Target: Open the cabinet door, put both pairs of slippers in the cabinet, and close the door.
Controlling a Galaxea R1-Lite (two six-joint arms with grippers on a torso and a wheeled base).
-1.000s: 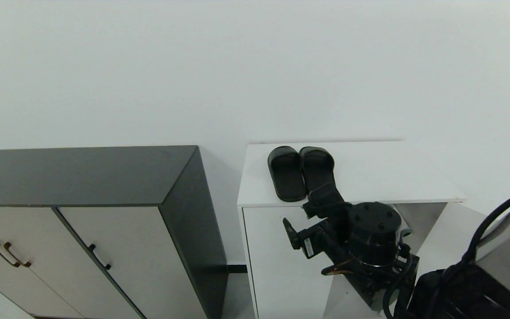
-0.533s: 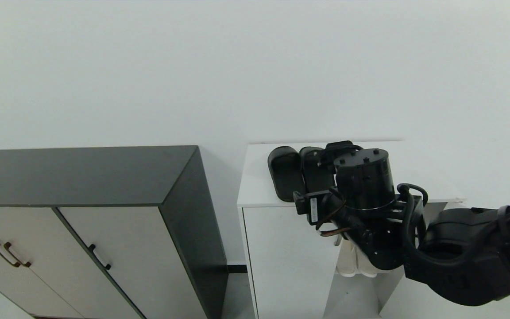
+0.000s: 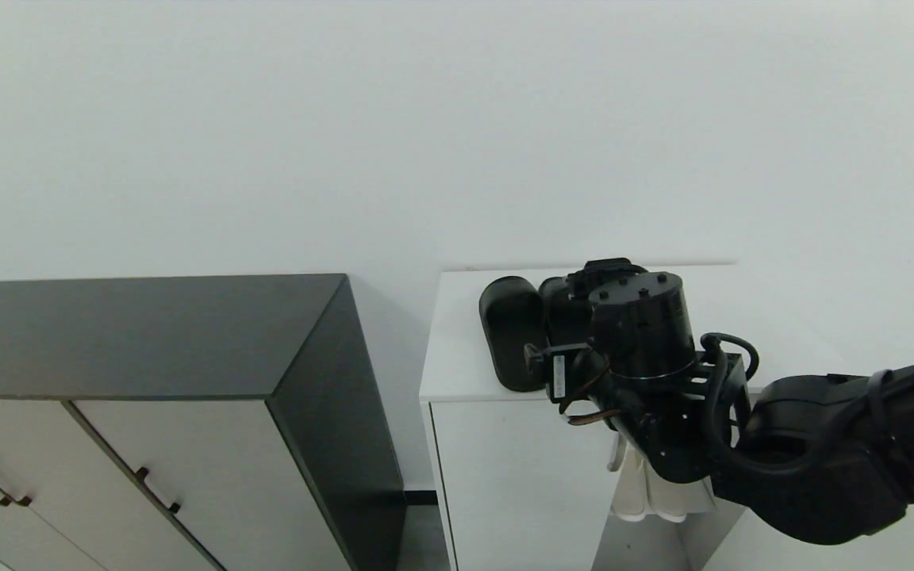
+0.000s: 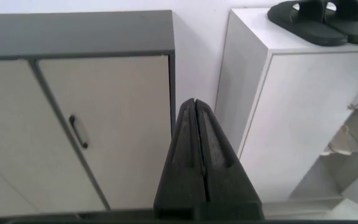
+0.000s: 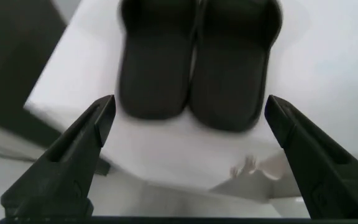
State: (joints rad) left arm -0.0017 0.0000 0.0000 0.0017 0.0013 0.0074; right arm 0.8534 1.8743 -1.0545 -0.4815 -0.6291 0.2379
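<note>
Change noted: over the last second the right arm has been rising from below the top edge of the white cabinet, in the lower right of the head view, and is now hanging over the black slippers (image 3: 514, 333) at centre right. The head view itself has been shifting slightly, so the small drop of the furniture in the frame is camera motion only.

The right gripper (image 5: 189, 102) is standing spread wide and holding nothing, one finger to either side of the pair and short of touching. The left gripper (image 4: 196, 106) is pressed closed on nothing, facing the cabinets (image 3: 147, 333) from a low position.

The black pair is lying side by side on the cabinet's top, near its front edge. The cabinet, at lower right, is standing with its door open and the door handle (image 3: 157, 492) untouched.

Judgement: a grasp of the black pair is being prepared while the door is already open, so that step is done.

Obscured: the right arm is covering most of the right-hand slipper and part of a pale pair (image 3: 655, 492) in the cabinet's open side. The cabinet's lower part is being cut off by the frame edge.
</note>
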